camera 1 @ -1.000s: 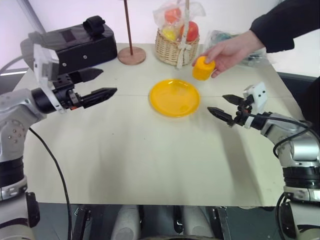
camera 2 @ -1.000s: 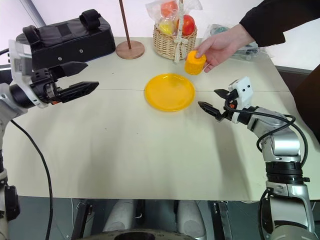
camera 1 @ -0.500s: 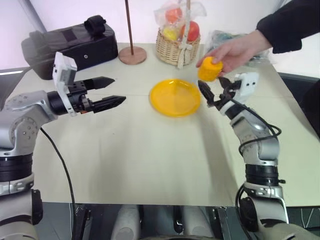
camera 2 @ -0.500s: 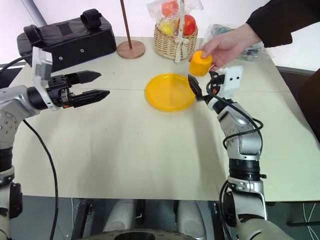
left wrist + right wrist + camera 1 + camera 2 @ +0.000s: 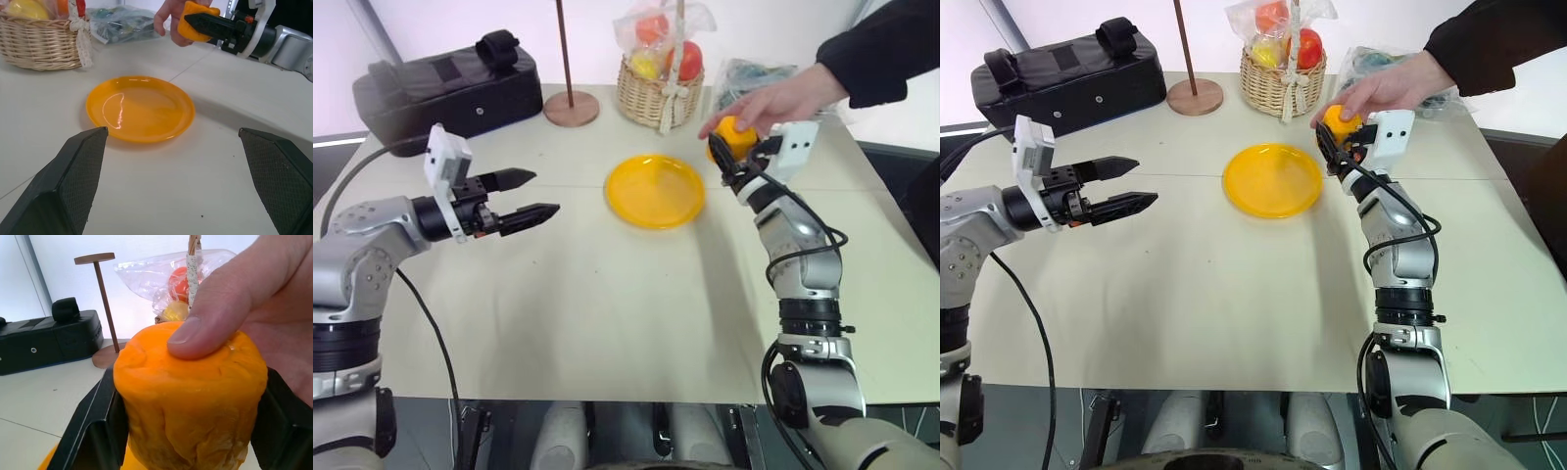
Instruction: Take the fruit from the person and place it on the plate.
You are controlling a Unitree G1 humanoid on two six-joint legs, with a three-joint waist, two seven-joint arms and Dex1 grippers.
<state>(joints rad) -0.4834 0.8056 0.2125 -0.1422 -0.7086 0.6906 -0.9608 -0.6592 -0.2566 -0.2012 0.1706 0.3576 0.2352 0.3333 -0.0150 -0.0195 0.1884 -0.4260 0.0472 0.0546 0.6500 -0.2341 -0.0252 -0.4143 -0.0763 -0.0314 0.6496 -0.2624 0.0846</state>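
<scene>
Cream bench [image 5: 607, 323], white wall behind. Right gripper [image 5: 1340, 137] jaws clamped on fruit [image 5: 1342, 121], person's hand [image 5: 1386, 88] on it too; left gripper [image 5: 529, 195] jaws apart nr plate [image 5: 655, 190].

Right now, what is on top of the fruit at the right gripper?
The person's hand rests on the fruit, thumb pressed on its top. The right gripper is shut on its sides. The underside is hidden.
</scene>
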